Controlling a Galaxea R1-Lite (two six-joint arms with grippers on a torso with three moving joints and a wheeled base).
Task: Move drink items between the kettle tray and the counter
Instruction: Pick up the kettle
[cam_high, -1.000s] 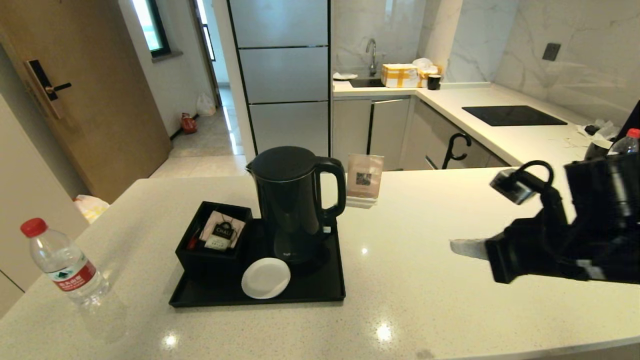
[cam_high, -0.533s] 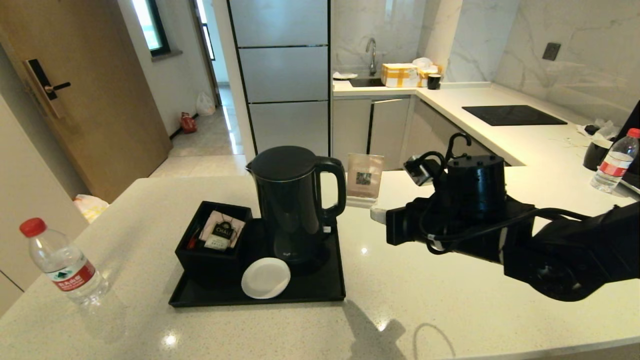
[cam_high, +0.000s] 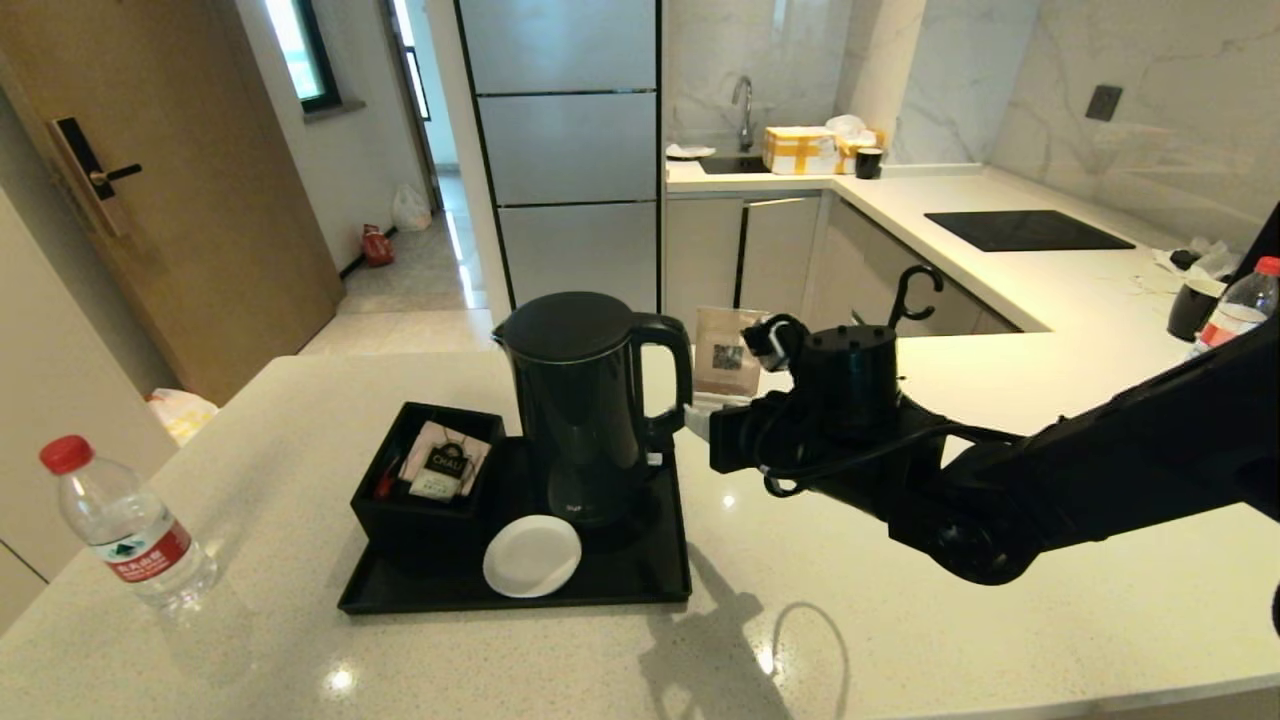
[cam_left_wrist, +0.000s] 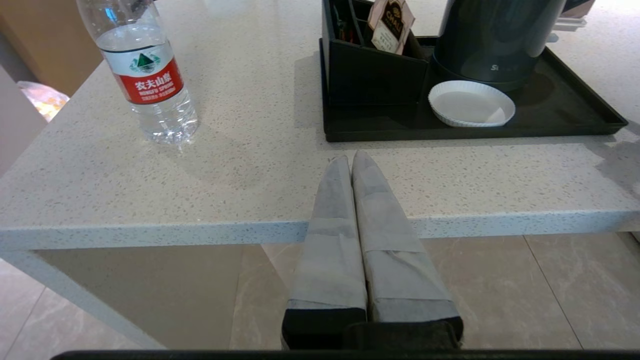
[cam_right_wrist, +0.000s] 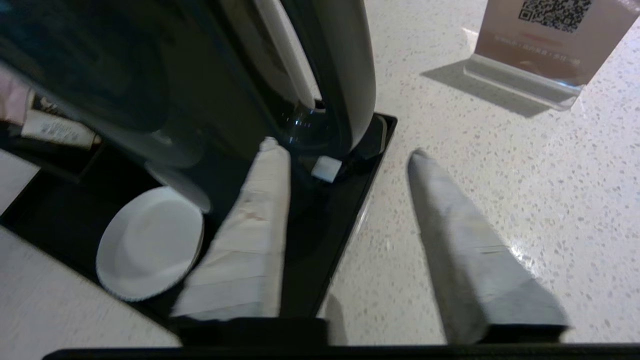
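The kettle tray (cam_high: 640, 585) is seen lying flat on the counter (cam_high: 900, 600), and three things are held within its low rim. The black kettle (cam_high: 585, 400) stands upright on the tray's right half, its loop handle turned toward the robot's right. A black square box (cam_high: 425, 505) is set in the tray's far left corner, and tea sachets (cam_high: 443, 460) are propped inside it (one bears a dark label). A round white coaster (cam_high: 531, 555) lies flat near the tray's front edge, just beside the box and just in front of the kettle's base; nothing is seen resting on it.

The water bottle (cam_high: 125, 535) is found upright on the counter, well to the left of the tray and apart from it, red cap on and clear water filling most of it.

The right gripper (cam_right_wrist: 345, 155) is held level at the kettle's handle side, just above the tray's right edge. Its fingers are spread apart, one over the tray and one over the counter, with the lower handle between their tips; no contact can be made out. A small card stand with a QR code (cam_high: 728, 372) is seen on the counter behind it.

The left gripper (cam_left_wrist: 350, 160) is kept low at the counter's near edge, its fingers pressed together with nothing between them.
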